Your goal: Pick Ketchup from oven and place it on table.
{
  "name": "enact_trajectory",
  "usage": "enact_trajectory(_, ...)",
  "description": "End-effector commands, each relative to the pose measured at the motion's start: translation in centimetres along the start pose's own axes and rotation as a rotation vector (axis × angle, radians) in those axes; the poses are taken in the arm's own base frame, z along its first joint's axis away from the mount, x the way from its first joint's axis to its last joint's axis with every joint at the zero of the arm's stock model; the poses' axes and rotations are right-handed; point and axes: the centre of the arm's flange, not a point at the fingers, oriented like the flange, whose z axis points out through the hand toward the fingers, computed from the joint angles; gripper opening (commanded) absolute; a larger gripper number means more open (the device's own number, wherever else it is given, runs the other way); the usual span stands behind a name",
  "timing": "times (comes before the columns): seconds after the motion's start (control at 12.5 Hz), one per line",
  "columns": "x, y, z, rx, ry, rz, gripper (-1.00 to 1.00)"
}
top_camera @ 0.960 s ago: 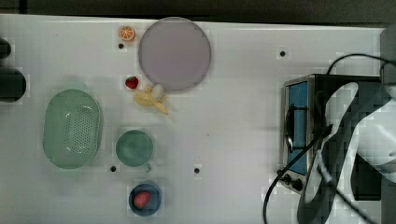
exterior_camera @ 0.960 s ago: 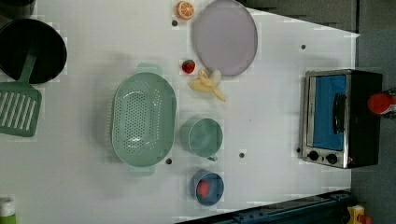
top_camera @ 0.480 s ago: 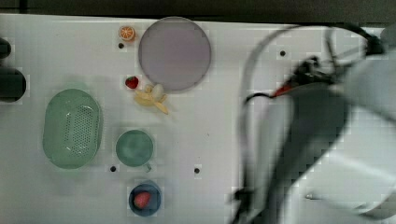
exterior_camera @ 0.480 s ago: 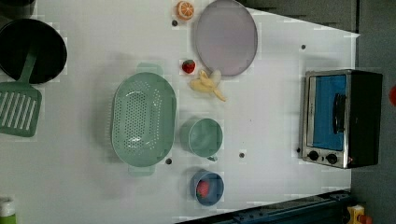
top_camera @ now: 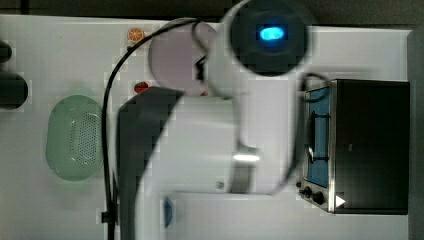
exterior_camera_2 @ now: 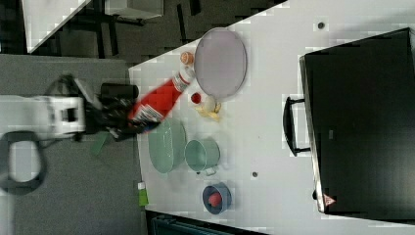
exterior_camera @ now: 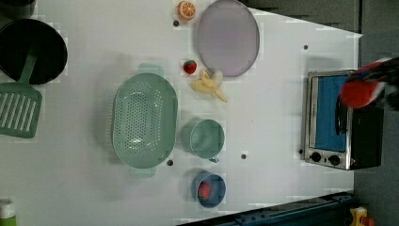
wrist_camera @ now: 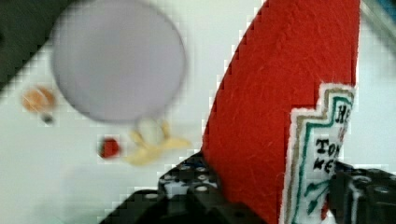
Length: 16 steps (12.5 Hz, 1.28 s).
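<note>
We see the gripper clenched on the ketchup, jaws pressing the labelled end. The bottle hangs above the table, outside the oven, its cap near the purple plate.

one ketchup bottle, one toaster oven, one grey plate. two strawberries: one loose, one in the little blue bowl. one banana, one orange slice. one green colander, one green mug, one green spatula, one black pan.
</note>
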Motion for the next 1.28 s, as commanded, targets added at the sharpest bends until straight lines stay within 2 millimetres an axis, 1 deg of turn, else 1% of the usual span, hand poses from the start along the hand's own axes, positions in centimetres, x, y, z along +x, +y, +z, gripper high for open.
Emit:
enact_trajectory(0.08, 1.5, 1.8, 6.1, -0.033, -0.027, 0.026, 0.26)
enact_trajectory(0.24, 1.4, 2.4, 10.6, -0.033, -0.023, 0.032, 0.26)
enact_trajectory(0.48, 0.8, 3.7, 18.3, -0.075, -0.05, 0.044, 0.26)
enact_trajectory(0.72, 1.1, 4.4, 24.8, -0.091, -0.043, 0.057, 0.26)
enact_trajectory(0.88, 1.2, 4.3, 28.6, -0.11, -0.042, 0.055, 0.26)
enact_trajectory(1.04, 1.4, 3.6, 31.4, -0.097, -0.015, 0.047, 0.26)
enact_trajectory(1.12, 1.6, 3.4, 32.3, -0.083, -0.001, 0.051, 0.32)
enact_trajectory(1.2, 1.6, 3.3, 32.8, -0.078, 0.002, 0.055, 0.51)
enact_trajectory(1.28, 1.6, 3.3, 32.9, -0.078, 0.001, 0.054, 0.73)
